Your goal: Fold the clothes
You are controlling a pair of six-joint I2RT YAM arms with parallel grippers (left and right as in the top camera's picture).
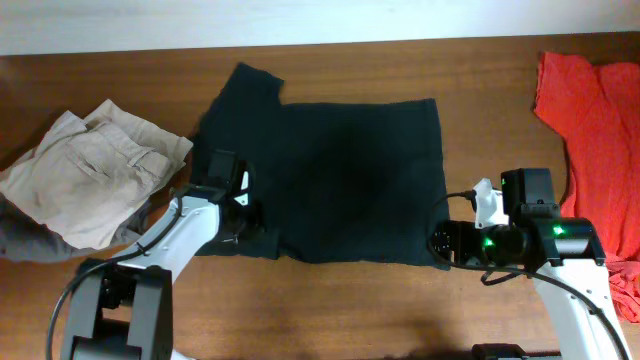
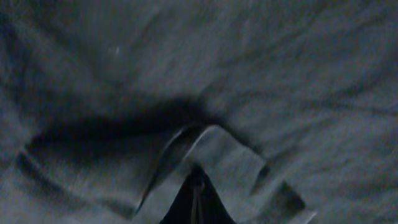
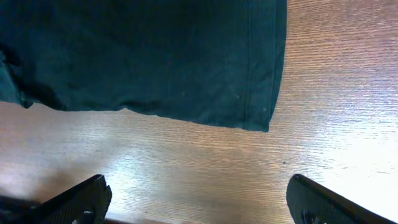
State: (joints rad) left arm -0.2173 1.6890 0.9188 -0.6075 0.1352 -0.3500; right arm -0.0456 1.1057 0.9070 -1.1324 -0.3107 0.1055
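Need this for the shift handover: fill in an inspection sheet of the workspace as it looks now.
Surface: wooden table, bare wood along the near side.
Job's things: black T-shirt spread mid-table, mostly flat, one sleeve showing at far left.
Clutter: beige trousers bunched at the left; red garment at the right edge.
Grippers: left gripper shut, pinching a fold near the shirt's near left corner; right gripper open over bare wood, just short of the near right corner.
Cables: black cable looping by the left arm's base.
Surroundings: pale strip beyond the far edge; nothing else seen.
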